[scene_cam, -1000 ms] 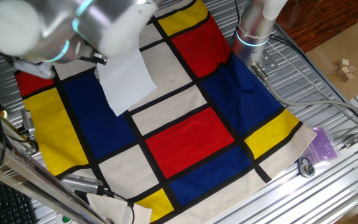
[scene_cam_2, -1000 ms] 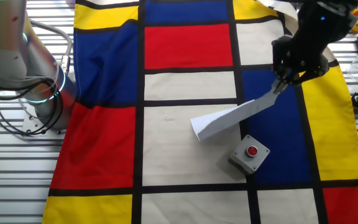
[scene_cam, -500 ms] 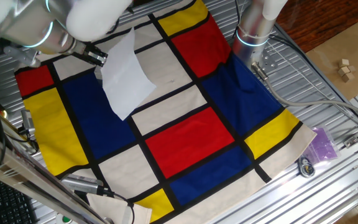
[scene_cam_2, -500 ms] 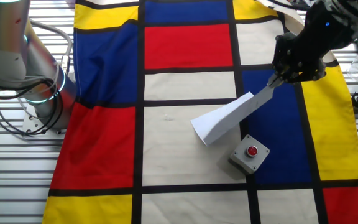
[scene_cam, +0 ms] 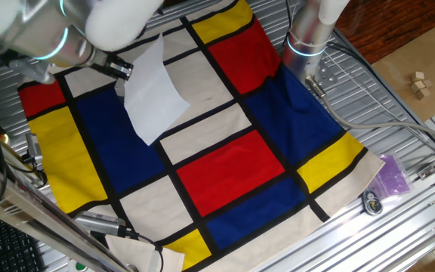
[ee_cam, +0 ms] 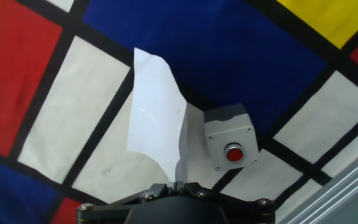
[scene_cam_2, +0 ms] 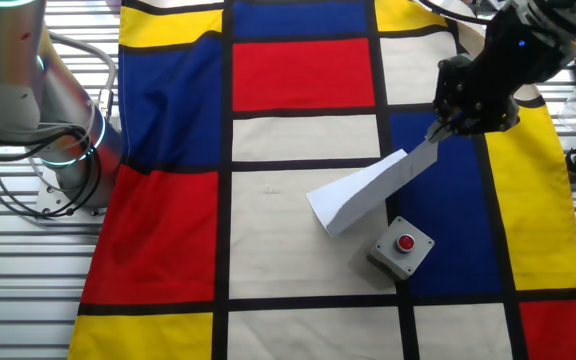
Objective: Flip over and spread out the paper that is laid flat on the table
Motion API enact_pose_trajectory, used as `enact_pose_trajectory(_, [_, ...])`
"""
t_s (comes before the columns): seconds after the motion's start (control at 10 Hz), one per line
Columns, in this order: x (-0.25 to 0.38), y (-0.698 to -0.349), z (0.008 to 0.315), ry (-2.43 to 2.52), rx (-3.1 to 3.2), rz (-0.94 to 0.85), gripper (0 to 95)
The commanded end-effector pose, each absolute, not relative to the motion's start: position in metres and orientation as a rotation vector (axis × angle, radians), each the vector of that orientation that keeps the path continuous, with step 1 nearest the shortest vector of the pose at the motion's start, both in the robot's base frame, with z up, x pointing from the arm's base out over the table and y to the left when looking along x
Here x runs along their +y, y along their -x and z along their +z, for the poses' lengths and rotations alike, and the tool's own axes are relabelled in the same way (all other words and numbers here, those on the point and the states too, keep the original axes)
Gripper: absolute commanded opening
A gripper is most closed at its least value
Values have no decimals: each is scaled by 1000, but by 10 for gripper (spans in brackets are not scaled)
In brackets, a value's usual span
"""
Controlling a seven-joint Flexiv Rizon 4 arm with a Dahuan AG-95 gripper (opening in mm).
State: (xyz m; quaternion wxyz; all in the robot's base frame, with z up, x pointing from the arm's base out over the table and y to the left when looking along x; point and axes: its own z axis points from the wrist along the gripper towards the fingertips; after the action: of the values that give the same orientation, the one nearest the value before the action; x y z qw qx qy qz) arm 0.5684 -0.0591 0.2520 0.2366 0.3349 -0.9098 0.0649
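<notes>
Pinched shut on one edge of the thin white creased paper (scene_cam_2: 368, 190), my black two-finger gripper (scene_cam_2: 446, 128) holds it raised and slanting, far corner touching the colour-block cloth on the table (scene_cam_2: 28, 300), presumably for turning over, beside a grey red-button box (scene_cam_2: 402, 245).

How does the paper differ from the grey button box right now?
The paper is thin, white and lifted, pinched at one corner by the claw; the button box is a blocky grey case with a red button, sitting flat on the cloth. The paper is curled, the box rigid. Both are over the cloth.
</notes>
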Motion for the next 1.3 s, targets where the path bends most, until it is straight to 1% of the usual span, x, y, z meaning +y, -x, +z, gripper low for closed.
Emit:
enact_pose_trajectory(0.1, [-59,-566,252,-1147,-2364,338,0])
enact_pose_trajectory(0.3, [-63,-558,256,-1143,-2349,365,0])
enact_pose_trajectory(0.6, [-71,-542,273,-1169,-2311,392,0])
enact_pose_trajectory(0.8, [-68,-542,278,-1166,-2286,428,0])
enact_pose_trajectory(1.3, [-58,-543,282,-1053,-2307,400,0])
